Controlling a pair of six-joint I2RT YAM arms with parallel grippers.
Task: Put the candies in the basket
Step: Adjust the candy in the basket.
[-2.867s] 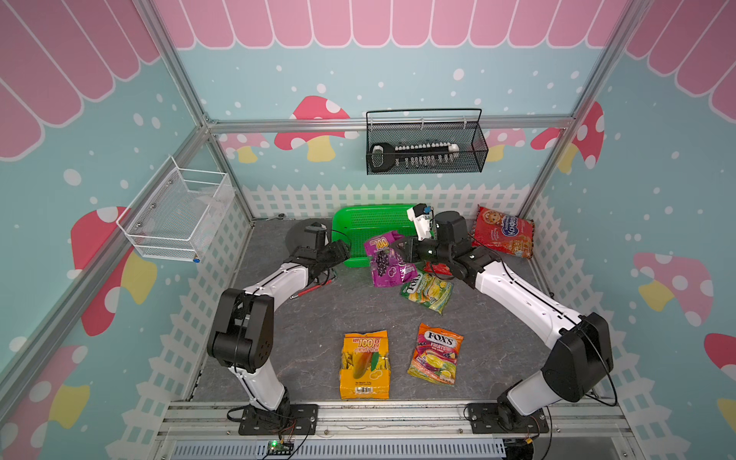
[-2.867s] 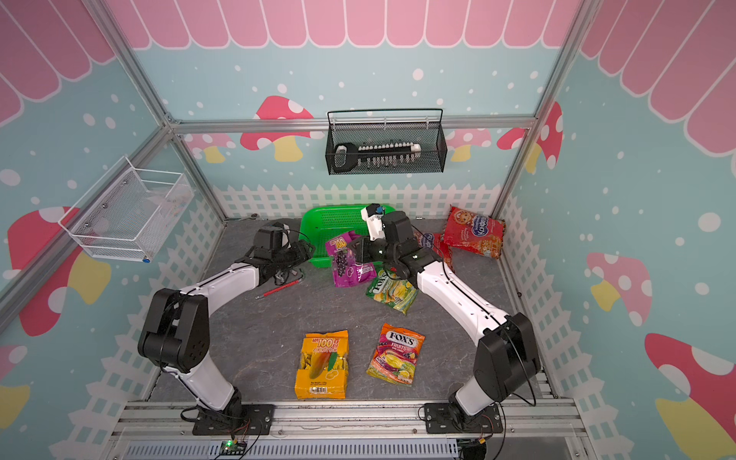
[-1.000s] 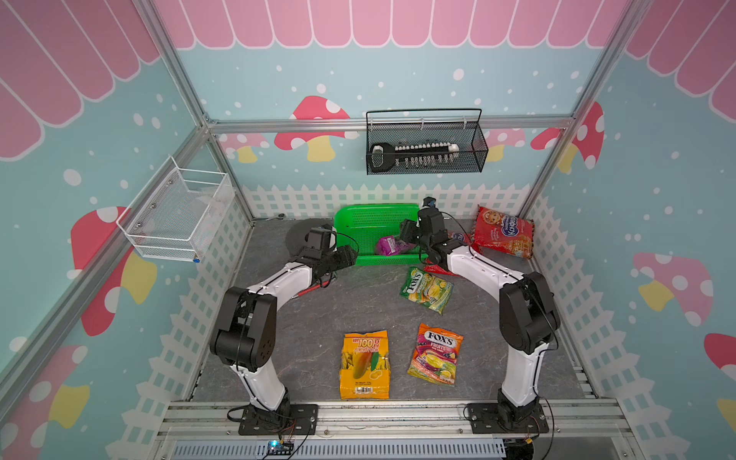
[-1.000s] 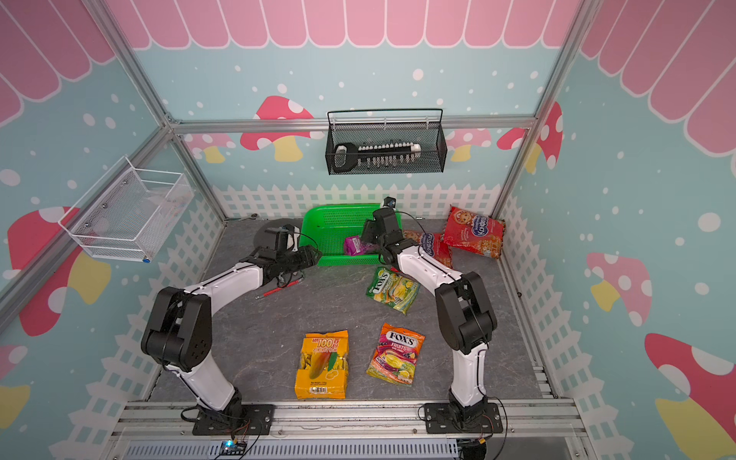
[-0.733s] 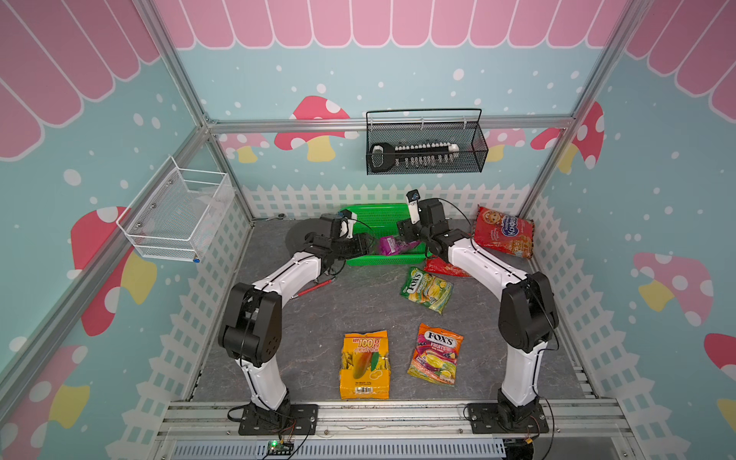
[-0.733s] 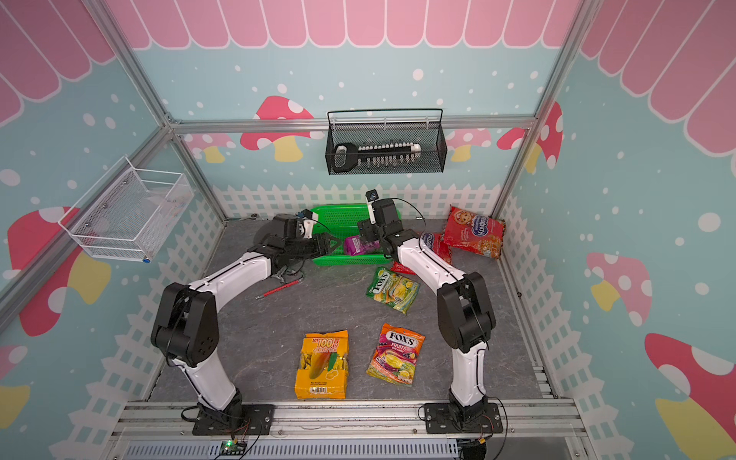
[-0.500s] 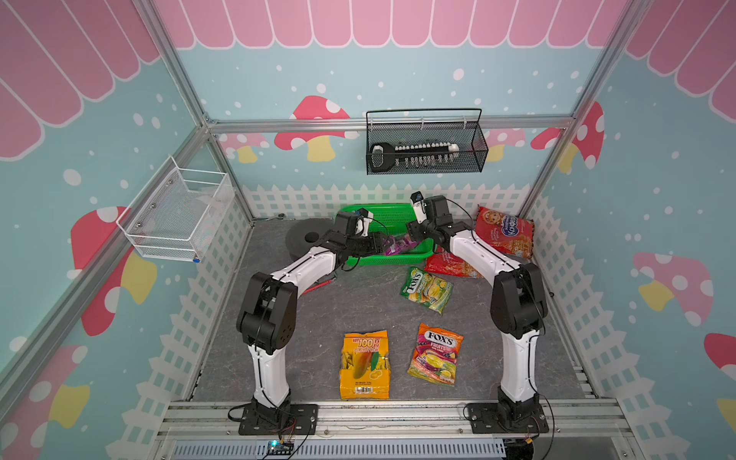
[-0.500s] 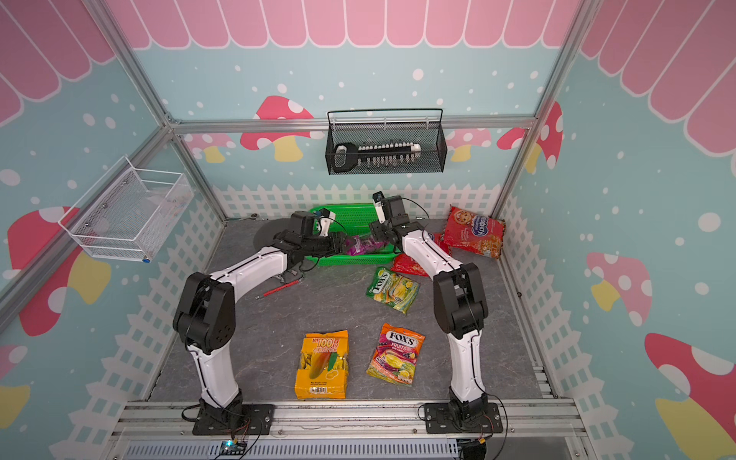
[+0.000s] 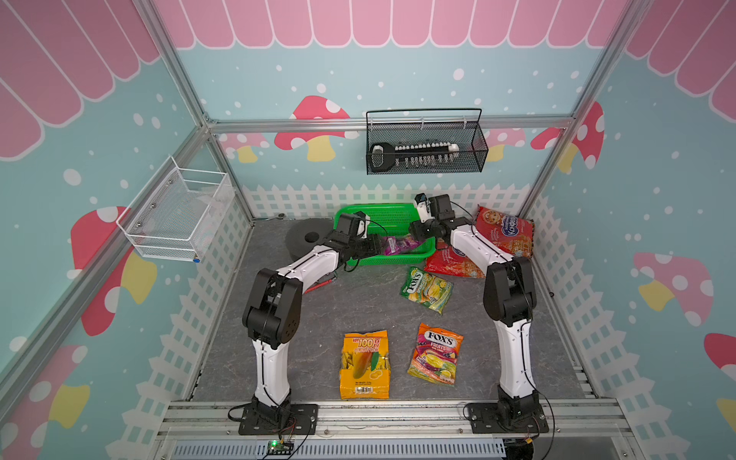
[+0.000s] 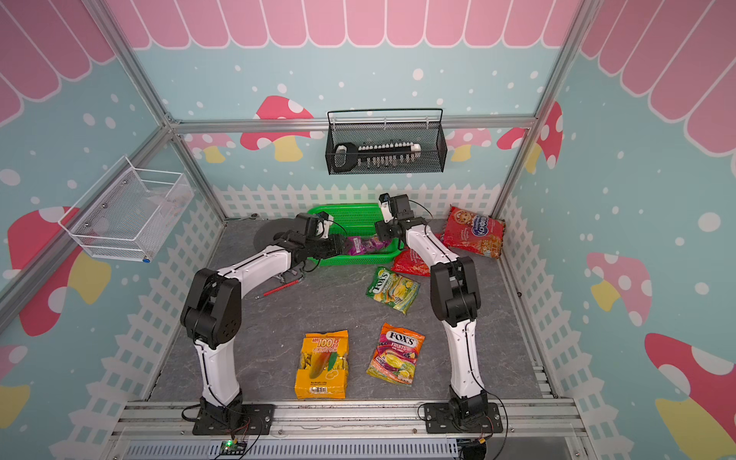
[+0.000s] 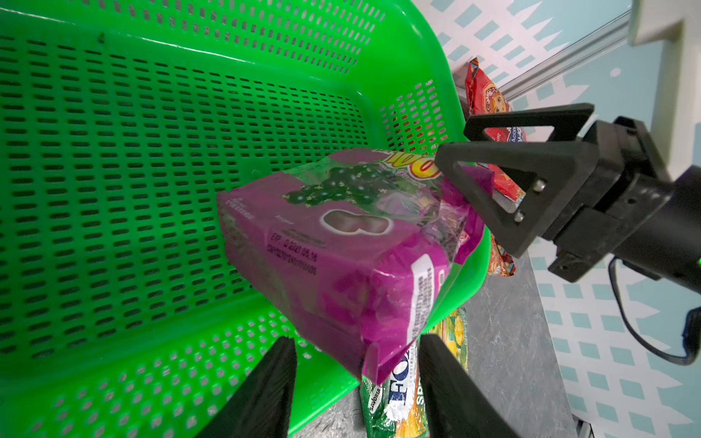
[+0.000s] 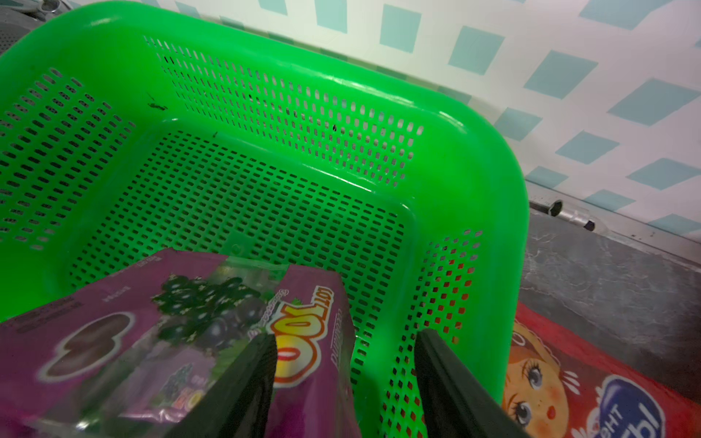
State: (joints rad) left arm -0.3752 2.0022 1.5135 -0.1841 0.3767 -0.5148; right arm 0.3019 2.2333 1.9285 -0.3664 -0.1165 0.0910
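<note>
The green basket (image 9: 374, 208) (image 10: 346, 208) stands at the back. A purple candy pack (image 9: 398, 243) (image 11: 322, 246) (image 12: 151, 333) lies in its near right corner, leaning on the rim. My left gripper (image 9: 376, 247) (image 11: 356, 341) is open, with the pack's corner loose between its fingers. My right gripper (image 9: 416, 235) (image 12: 345, 335) is open over the pack's other end. On the floor lie a green-yellow Fox's bag (image 9: 426, 288), an orange Fox's bag (image 9: 436, 354) and an orange pack (image 9: 364, 364). Two red bags (image 9: 504, 237) (image 9: 450, 261) lie right of the basket.
A black wire basket (image 9: 426, 153) hangs on the back wall and a white mesh basket (image 9: 175, 215) on the left wall. A black disc (image 9: 306, 239) sits left of the green basket. A red pen (image 9: 318, 284) lies under my left arm.
My right gripper carried the purple pack into the basket and opened. My left gripper swung right along the basket's near side up to the pack.
</note>
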